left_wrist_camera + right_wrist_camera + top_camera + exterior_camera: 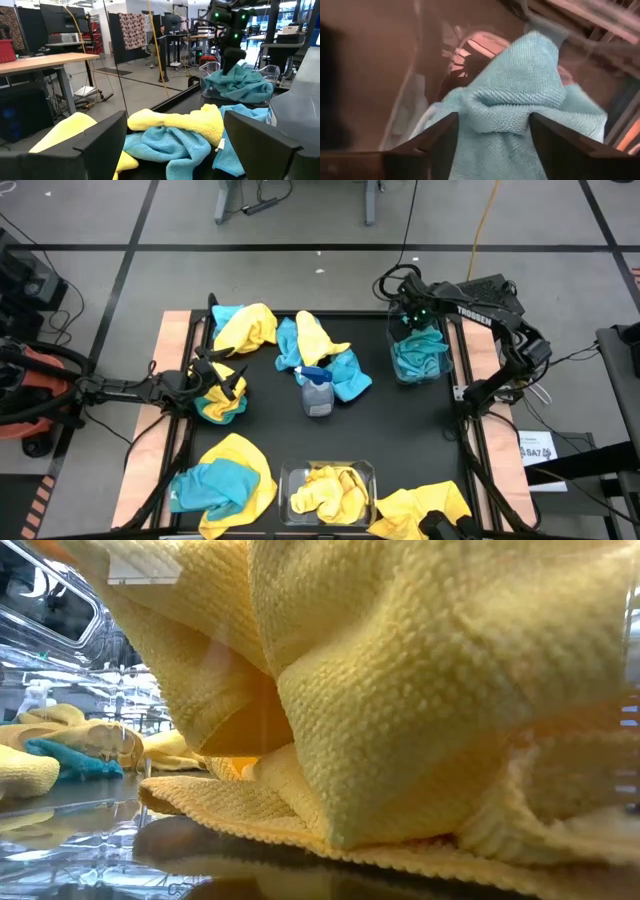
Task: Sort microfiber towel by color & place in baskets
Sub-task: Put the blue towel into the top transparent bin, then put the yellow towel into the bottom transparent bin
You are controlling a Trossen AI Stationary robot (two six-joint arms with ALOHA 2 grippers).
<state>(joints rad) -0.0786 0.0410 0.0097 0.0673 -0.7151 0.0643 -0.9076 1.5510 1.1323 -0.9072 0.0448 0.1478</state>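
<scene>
Yellow and teal microfiber towels lie in heaps on the black table: at the far left (245, 328), in the middle (315, 345), at the near left (225, 480) and the near right (420, 508). One clear basket (393, 370) at the far right holds teal towels (420, 358). Another basket (285, 475) at the near edge holds yellow towels (400, 690). My right gripper (492, 135) points down over the teal basket, open, with a bunched teal towel (515, 95) between its fingers. My left gripper (175, 150) stands open and level at the table's left, above a yellow and teal heap (222, 402). My right gripper is open and comes from above over the teal towel in the far right basket. The towel's bunched top (495, 117) rises between the two fingers and rests on the pile below. Whether the fingers touch it, I cannot tell.
A clear spray bottle with a blue trigger (317, 392) stands upright in the middle of the table between the heaps. Wooden rails (170, 360) run along the table's left and right sides. Desks, screens and cables fill the room beyond the table.
</scene>
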